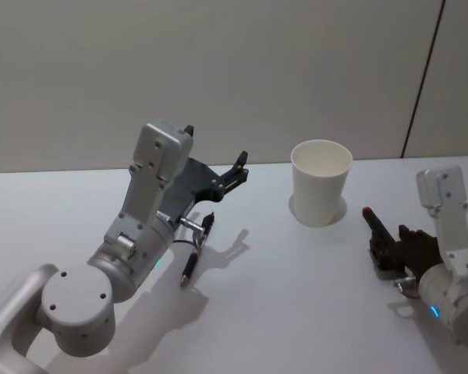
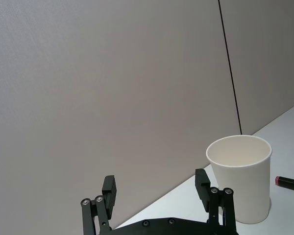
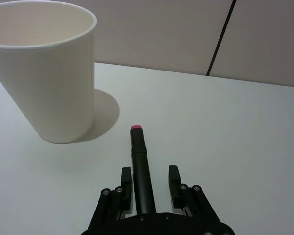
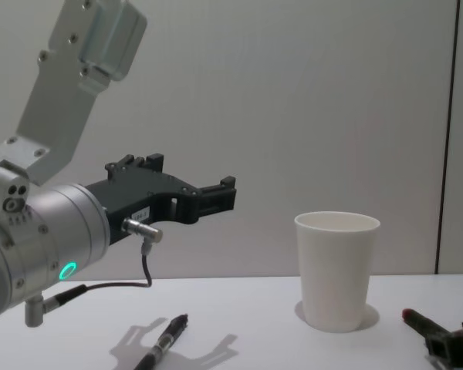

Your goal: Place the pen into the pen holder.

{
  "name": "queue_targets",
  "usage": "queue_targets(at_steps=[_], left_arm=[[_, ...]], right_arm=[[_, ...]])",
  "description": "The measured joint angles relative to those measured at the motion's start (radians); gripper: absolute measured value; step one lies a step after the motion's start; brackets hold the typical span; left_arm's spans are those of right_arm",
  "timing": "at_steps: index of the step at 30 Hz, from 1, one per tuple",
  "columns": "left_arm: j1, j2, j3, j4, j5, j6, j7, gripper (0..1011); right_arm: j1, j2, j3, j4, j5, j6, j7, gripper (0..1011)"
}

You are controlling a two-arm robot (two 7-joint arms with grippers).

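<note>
The pen holder (image 1: 320,187), a white paper cup, stands upright at the back middle of the table, also in the chest view (image 4: 336,270). A black pen (image 1: 193,257) lies on the table under my raised left arm, seen in the chest view (image 4: 163,343) too. My left gripper (image 1: 240,167) hangs open and empty in the air, pointing toward the cup (image 2: 240,181). A second black pen with a red end (image 3: 138,152) lies between the fingers of my right gripper (image 3: 149,172). That gripper is low on the table right of the cup (image 3: 49,83), with its fingers spread wider than the pen.
The white table (image 1: 296,312) meets a pale wall behind the cup. A dark vertical seam (image 2: 230,68) runs down the wall at the right. The left arm's cable (image 4: 143,270) hangs beneath the wrist above the lying pen.
</note>
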Motion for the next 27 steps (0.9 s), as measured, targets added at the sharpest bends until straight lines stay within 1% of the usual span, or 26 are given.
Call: queue_targets(at_steps=[27], left_arm=[[0.0, 0.0, 0.0, 0.0, 0.0, 0.0, 0.0, 1001]], right_arm=[[-0.001, -0.001, 0.003, 0.001, 0.004, 0.003, -0.009, 274]])
